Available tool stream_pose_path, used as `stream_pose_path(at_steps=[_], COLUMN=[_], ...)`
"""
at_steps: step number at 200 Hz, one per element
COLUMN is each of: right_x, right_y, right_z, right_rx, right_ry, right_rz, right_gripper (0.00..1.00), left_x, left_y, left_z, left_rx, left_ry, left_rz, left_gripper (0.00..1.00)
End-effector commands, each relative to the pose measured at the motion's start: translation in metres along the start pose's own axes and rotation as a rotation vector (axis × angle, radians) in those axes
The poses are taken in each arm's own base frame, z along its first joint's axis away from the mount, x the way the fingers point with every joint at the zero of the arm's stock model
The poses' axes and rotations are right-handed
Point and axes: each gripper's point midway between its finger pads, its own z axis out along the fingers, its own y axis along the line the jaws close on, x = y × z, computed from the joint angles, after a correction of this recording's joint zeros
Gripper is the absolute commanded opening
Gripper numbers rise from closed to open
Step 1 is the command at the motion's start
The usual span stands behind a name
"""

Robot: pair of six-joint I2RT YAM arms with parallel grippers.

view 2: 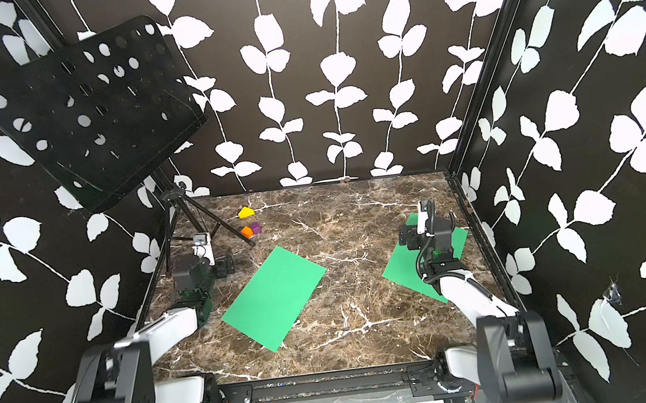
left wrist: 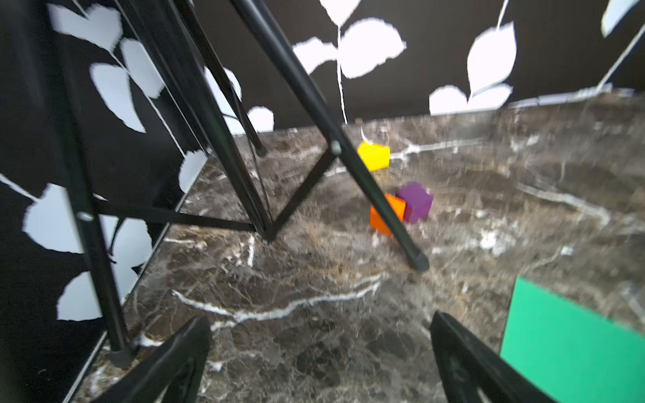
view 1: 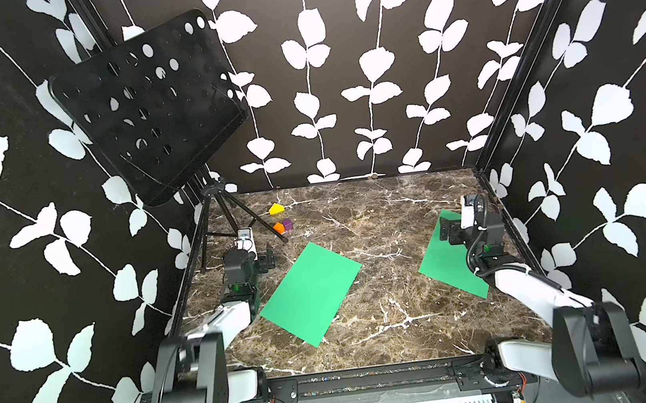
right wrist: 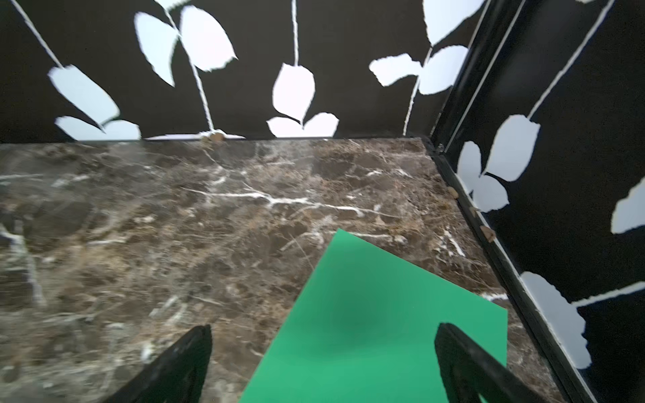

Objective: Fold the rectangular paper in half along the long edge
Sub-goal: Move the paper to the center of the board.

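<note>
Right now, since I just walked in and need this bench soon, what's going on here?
A paper-folding job that hasn't started. The left gripper is open beside the middle sheet; the right gripper is open above a second sheet near the right edge of the table. Both green sheets lie flat, unfolded, nothing held.

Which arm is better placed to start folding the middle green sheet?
Left. The left fingers, open, sit just beside the middle sheet, whose corner shows in the left wrist view. The right fingers, also open, hover over the other green sheet, off to the right.
</note>
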Motion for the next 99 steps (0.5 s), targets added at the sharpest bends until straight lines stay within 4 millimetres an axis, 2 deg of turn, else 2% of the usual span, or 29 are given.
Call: stream_pose_path(at_steps=[1, 41, 73, 84, 92, 99], right_x=[0.028, 0.044, 0.061, 0.067, 0.072, 0.078], right_y=[0.036, 0.149, 0.236, 0.267, 0.289, 0.308], right_z=[-0.011, -0.035, -0.047, -0.05, -0.053, -0.058], right_rx=[-0.1, -0.355, -0.488, -0.554, -0.592, -0.639], right_ry=[0.171, 0.248, 0.27, 0.281, 0.294, 0.319], right_rz=[0.012, -0.103, -0.198, -0.202, -0.2, -0.185], right_gripper=[0.99, 0.99, 0.99, 0.93, 0.82, 0.8], left_x=[0.009, 0.012, 0.027, 0.032, 0.035, 0.036], left_y=[-0.004, -0.009, -0.012, -0.01, -0.01, -0.011], left_z=[-0.013, -0.043, -0.059, -0.062, -0.065, -0.067], left_rx=[-0.002, 0.029, 0.044, 0.036, 0.036, 0.043], left_ry=[0.113, 0.196, 0.231, 0.241, 0.246, 0.248], left_rz=[-0.121, -0.329, -0.372, -0.372, -0.376, -0.378], left_gripper=[0.99, 0.99, 0.99, 0.99, 0.99, 0.99])
